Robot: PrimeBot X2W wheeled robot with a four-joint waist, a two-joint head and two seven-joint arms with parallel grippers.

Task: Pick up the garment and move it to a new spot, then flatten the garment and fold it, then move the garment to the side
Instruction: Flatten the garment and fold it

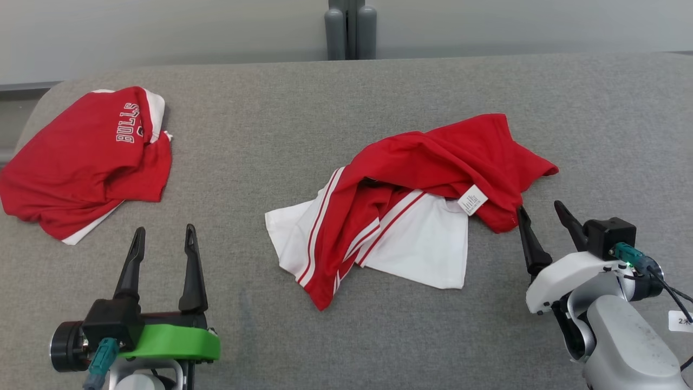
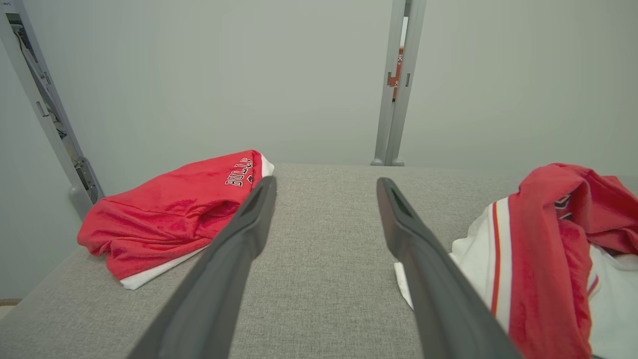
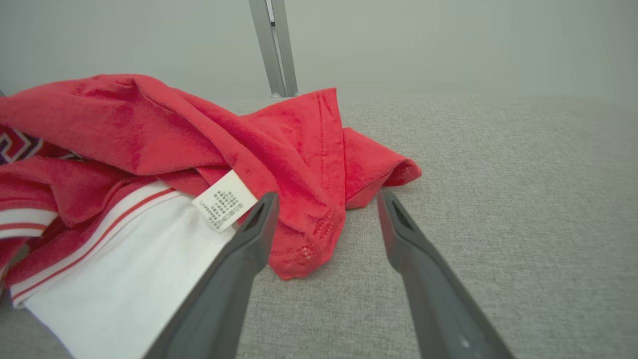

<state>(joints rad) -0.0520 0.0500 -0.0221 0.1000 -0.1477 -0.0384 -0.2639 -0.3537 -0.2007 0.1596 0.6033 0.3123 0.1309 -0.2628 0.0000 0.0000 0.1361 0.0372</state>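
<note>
Surface: grey woven cloth over a wide table, running from the grey post toward me and out to both sides.
Room: plain pale wall behind the grey post; a slanted metal frame stands off to the post's left.
Task item: red-and-white garment, crumpled in a heap on my side of the grey post and a little to its right. A white panel and striped trim are exposed, and the care label is turned outward.
Other item: red Bulls garment, roughly folded, well to the left of the grey post near the surface's edge.
Left claw: fingers spread, nothing between them. It sits left of the grey post on my side, apart from both garments.
Right claw: fingers spread, empty. It sits right of the grey post, with its tips just beside the heap's red hem; I cannot tell whether they touch it.
Done, as I judge: nothing yet on the heap. The folded piece looks finished and set aside.
Outstanding: grasp, relocate, flatten, fold, move aside.
</note>
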